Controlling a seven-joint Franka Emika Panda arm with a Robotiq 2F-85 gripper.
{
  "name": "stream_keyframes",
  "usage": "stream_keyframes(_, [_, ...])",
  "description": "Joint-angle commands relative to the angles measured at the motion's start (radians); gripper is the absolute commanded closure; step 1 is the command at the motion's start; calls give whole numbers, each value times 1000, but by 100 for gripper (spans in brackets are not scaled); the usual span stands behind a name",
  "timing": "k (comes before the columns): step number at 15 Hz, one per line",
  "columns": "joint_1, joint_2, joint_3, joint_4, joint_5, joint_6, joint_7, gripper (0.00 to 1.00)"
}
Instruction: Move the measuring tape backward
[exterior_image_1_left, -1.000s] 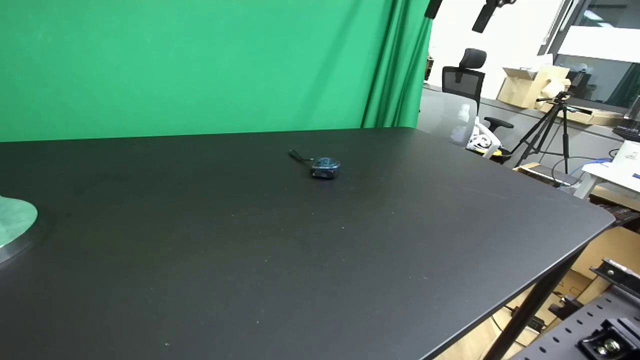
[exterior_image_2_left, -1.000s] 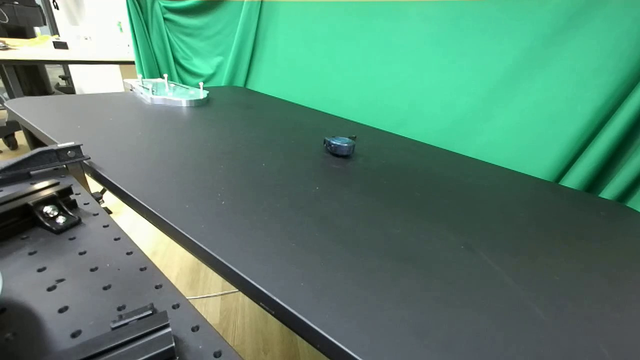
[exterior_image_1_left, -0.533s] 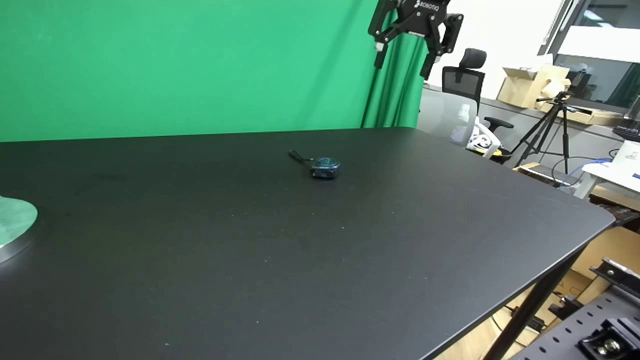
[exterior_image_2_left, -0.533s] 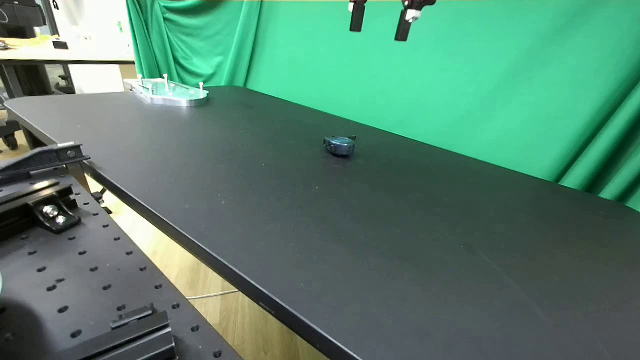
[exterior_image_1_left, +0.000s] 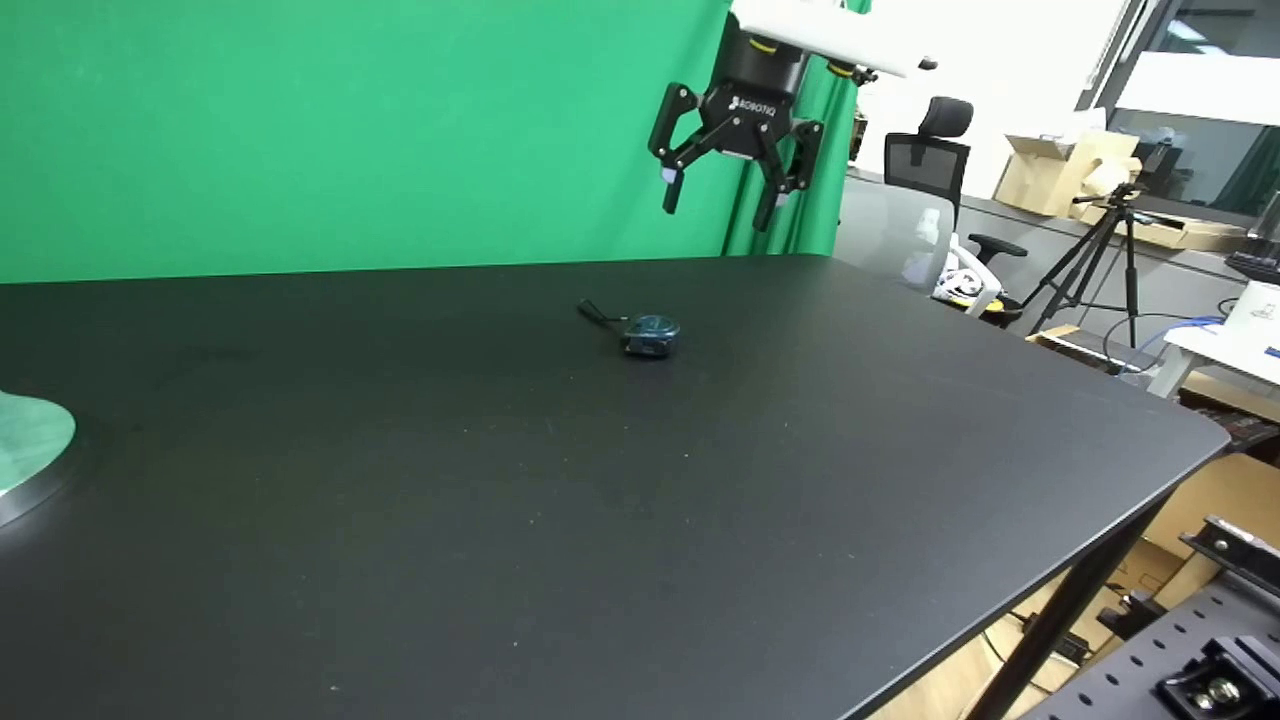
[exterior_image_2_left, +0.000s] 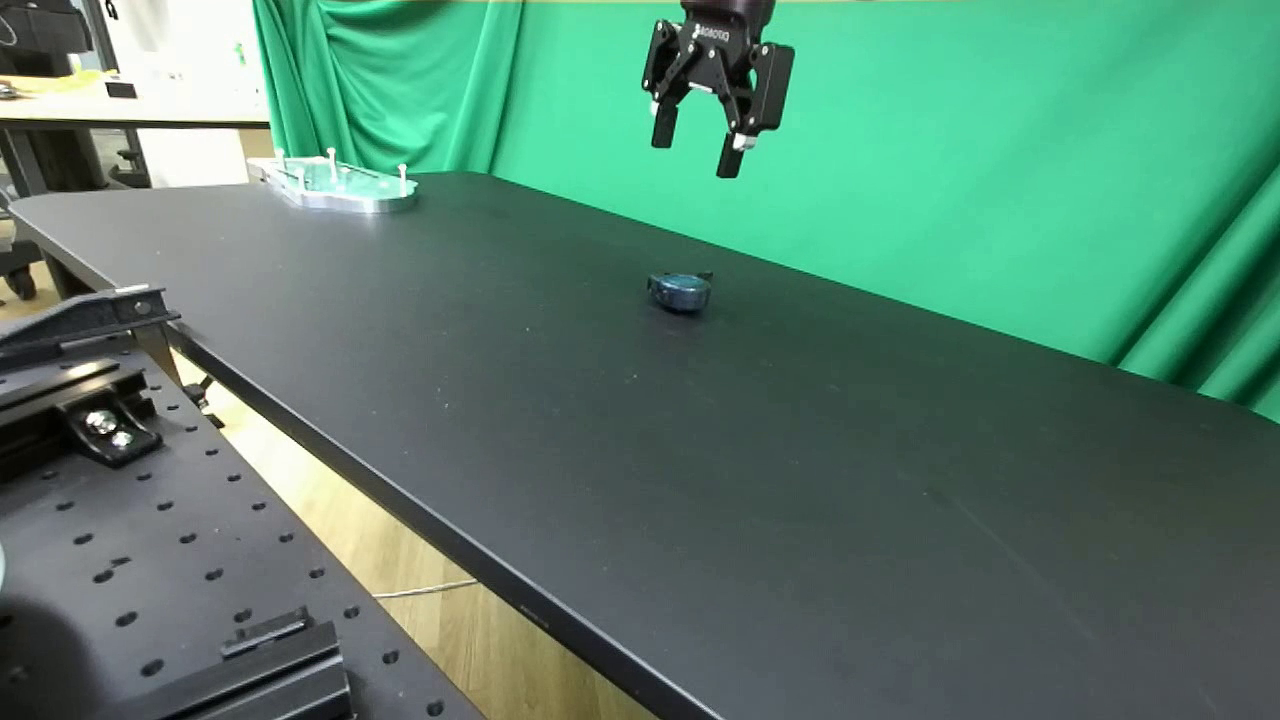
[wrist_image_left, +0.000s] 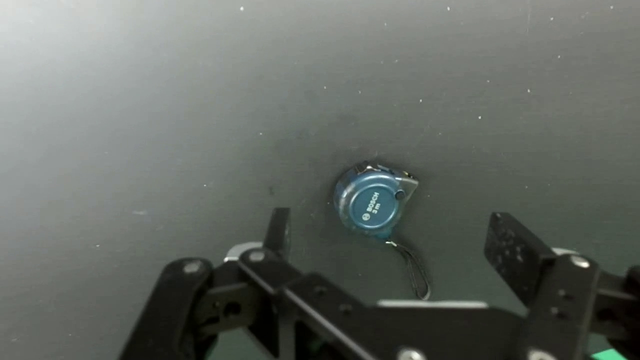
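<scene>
The measuring tape is a small blue and black case with a dark wrist loop. It lies flat on the black table in both exterior views, as the measuring tape (exterior_image_1_left: 651, 337) and the measuring tape (exterior_image_2_left: 680, 292). In the wrist view the measuring tape (wrist_image_left: 374, 206) shows its round blue face, with the loop toward the gripper's base. My gripper (exterior_image_1_left: 717, 207) is open and empty, in the air above the tape and apart from it. It also shows in an exterior view (exterior_image_2_left: 696, 150). In the wrist view the open fingers (wrist_image_left: 390, 222) stand wide on either side, below the tape's case.
The black table (exterior_image_1_left: 560, 520) has a green curtain (exterior_image_1_left: 400, 130) along its far edge. A clear plate with pegs (exterior_image_2_left: 340, 188) stands at a table corner; its rounded edge (exterior_image_1_left: 30, 445) also shows. A perforated metal mount (exterior_image_2_left: 200, 560) stands beside the table's near edge.
My gripper has come down into both exterior views, moving lower and to the left, over the tape. The fingers stay open. The measuring tape has not moved.
</scene>
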Motion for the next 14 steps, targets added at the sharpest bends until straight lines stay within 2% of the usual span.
stream_keyframes(1, [4,16,0,8,10,14,3,0])
stream_keyframes(8, [7,60,-5,50,1,4,22,0])
stream_keyframes(14, [-12,242,-24,202,3,-45,15,0])
